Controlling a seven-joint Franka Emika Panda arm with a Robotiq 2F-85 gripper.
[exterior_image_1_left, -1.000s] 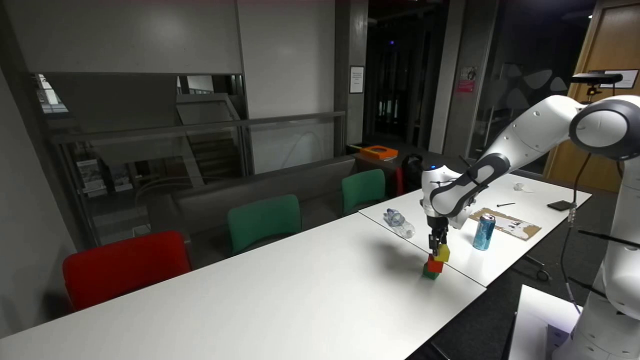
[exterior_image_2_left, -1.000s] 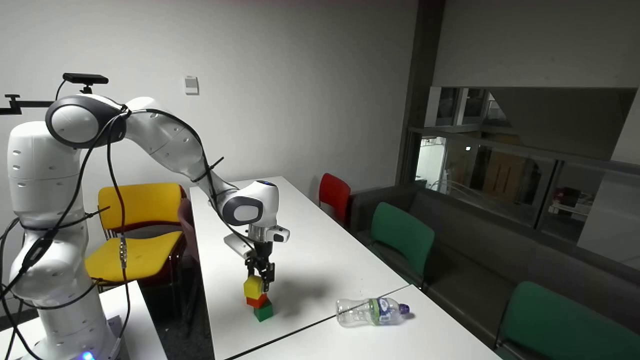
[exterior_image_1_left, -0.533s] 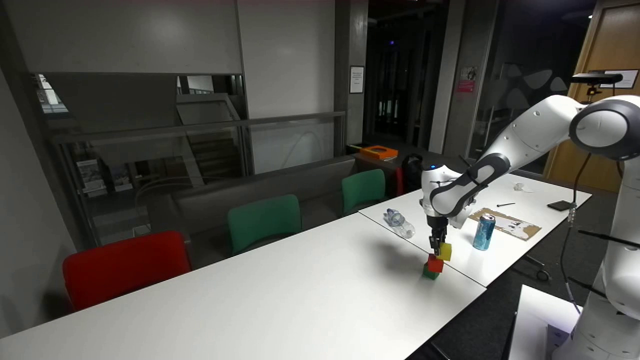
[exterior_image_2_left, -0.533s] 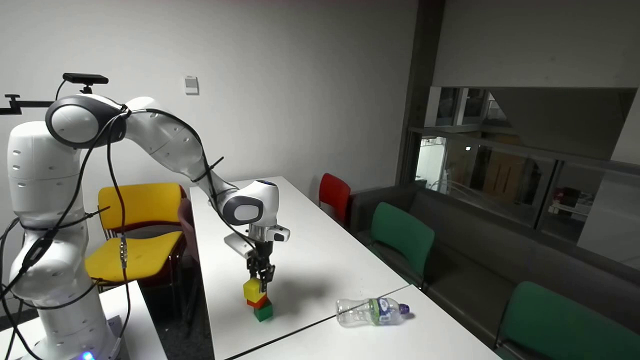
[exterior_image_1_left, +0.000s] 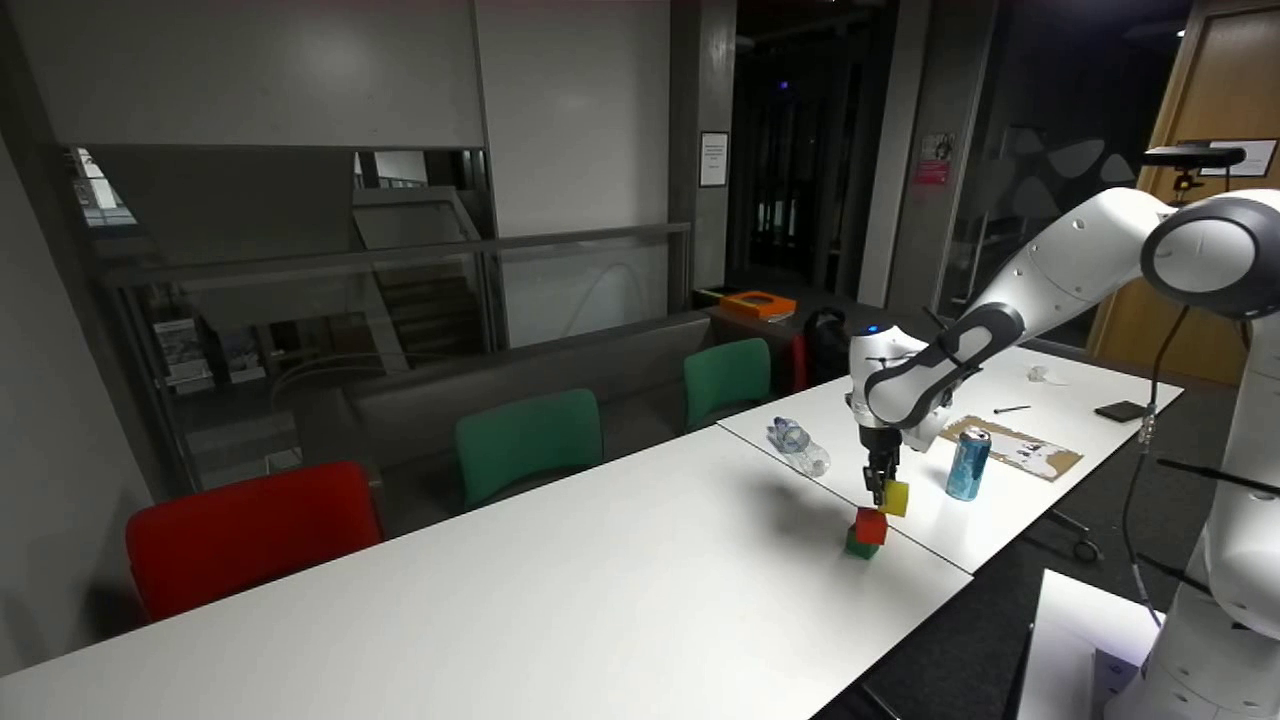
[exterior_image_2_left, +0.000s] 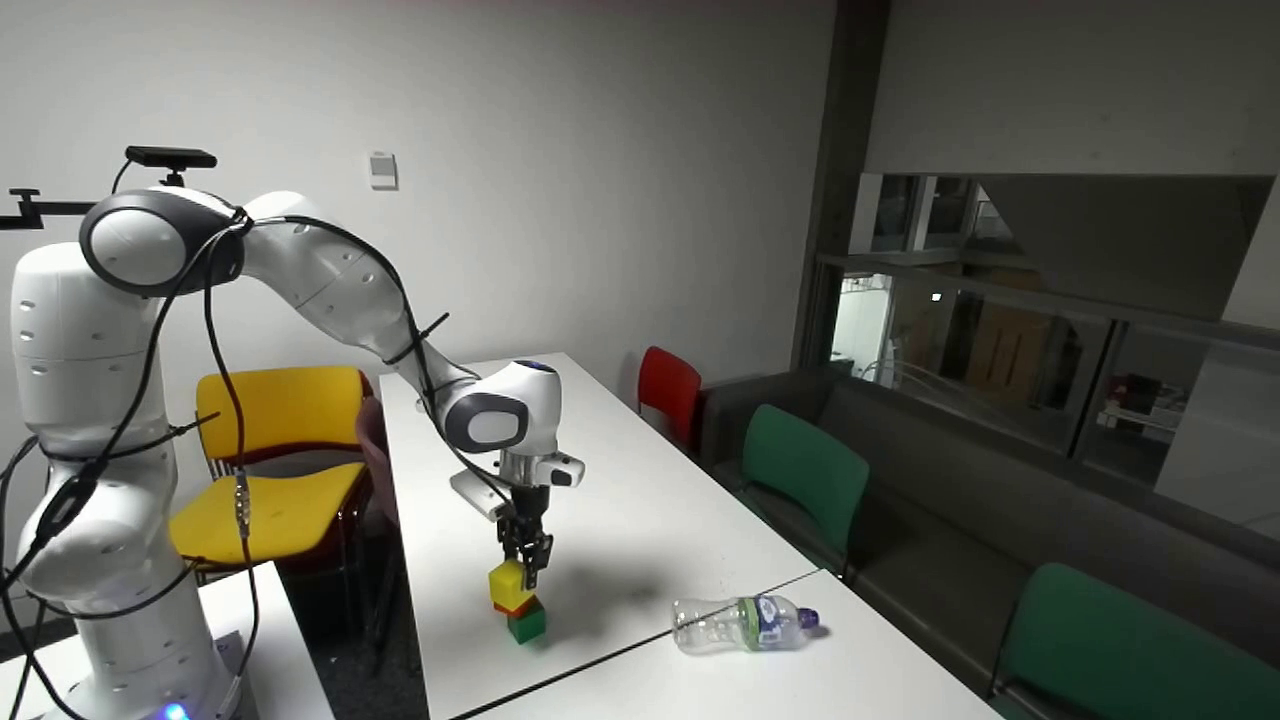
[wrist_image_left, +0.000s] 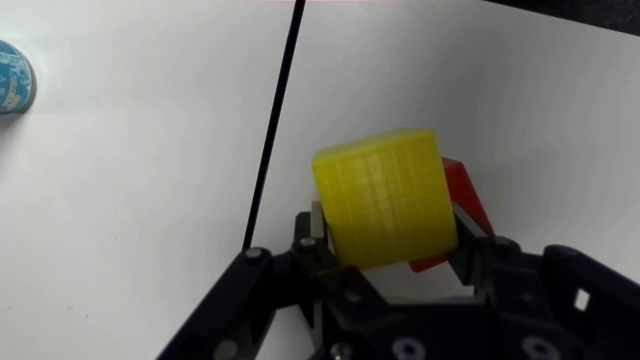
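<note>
In the wrist view the gripper (wrist_image_left: 392, 222) is gripping the yellow block (wrist_image_left: 382, 190), slightly right of the frame's centre. A red block (wrist_image_left: 465, 195) is partly hidden behind it; a blue can (wrist_image_left: 14, 77) stands at the upper left.

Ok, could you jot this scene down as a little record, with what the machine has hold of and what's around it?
Holding: the gripper is closed on a yellow block
Nearest: red block; whether the yellow one touches it, I can't tell
Stack: red sits on a green block, not squarely lined up
Can: blue can, upright
Bottle: clear plastic bottle, lying on its side
Surface: white table
Seats: red chair, green chairs, yellow chair
</note>
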